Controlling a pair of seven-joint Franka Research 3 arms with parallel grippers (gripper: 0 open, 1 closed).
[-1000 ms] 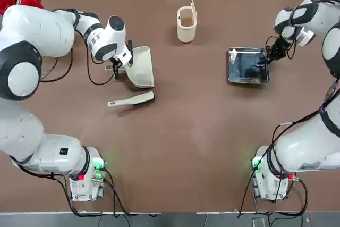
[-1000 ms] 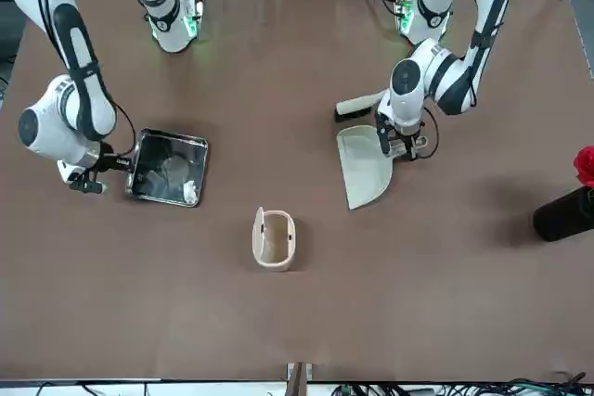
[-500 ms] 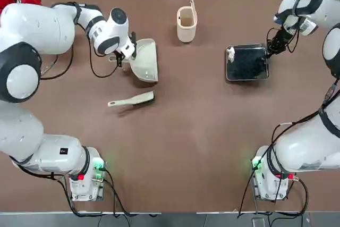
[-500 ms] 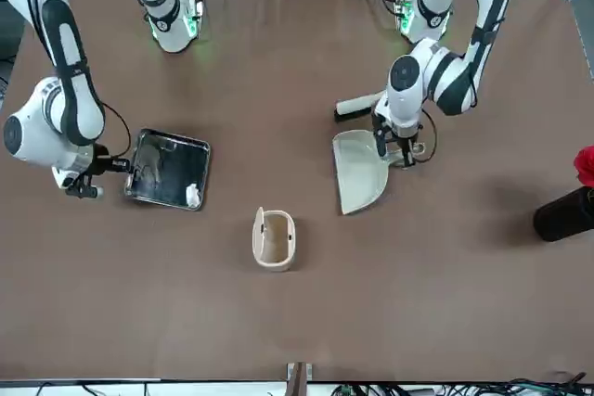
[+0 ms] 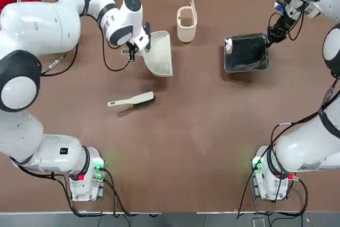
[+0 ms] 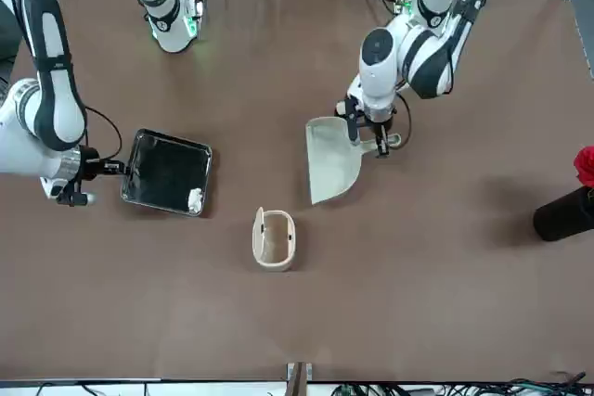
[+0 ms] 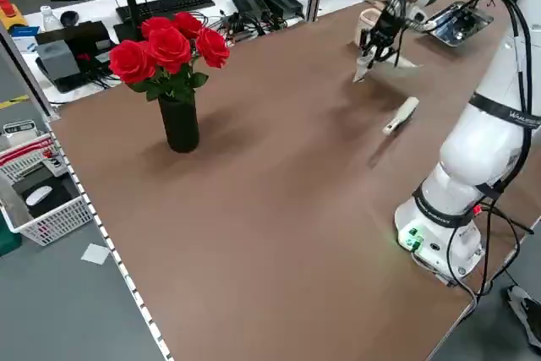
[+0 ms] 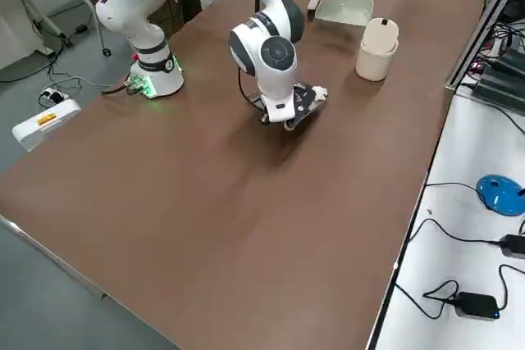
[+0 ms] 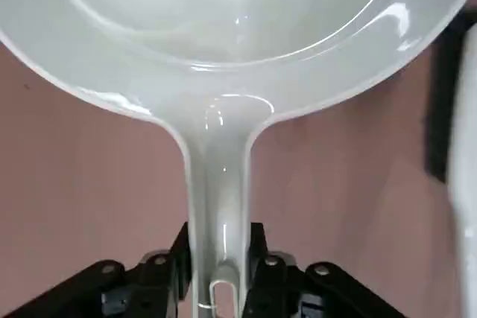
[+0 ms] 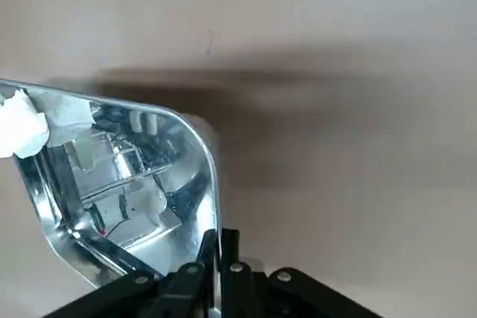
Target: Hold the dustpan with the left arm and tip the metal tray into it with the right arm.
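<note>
Left wrist view: end effector [image 9: 221, 273] grips dustpan [image 9: 220, 109]

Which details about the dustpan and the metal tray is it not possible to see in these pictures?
- Tray's underside: faces away in the top view.
- White scrap: cut by the picture's edge in the right wrist view.
- Dustpan's scoop front: beyond the left wrist view's edge.
- Handle end: cut off there too.

Cream dustpan [image 5: 159, 54] well apart from shiny metal tray [image 5: 246, 54], both raised.
</note>
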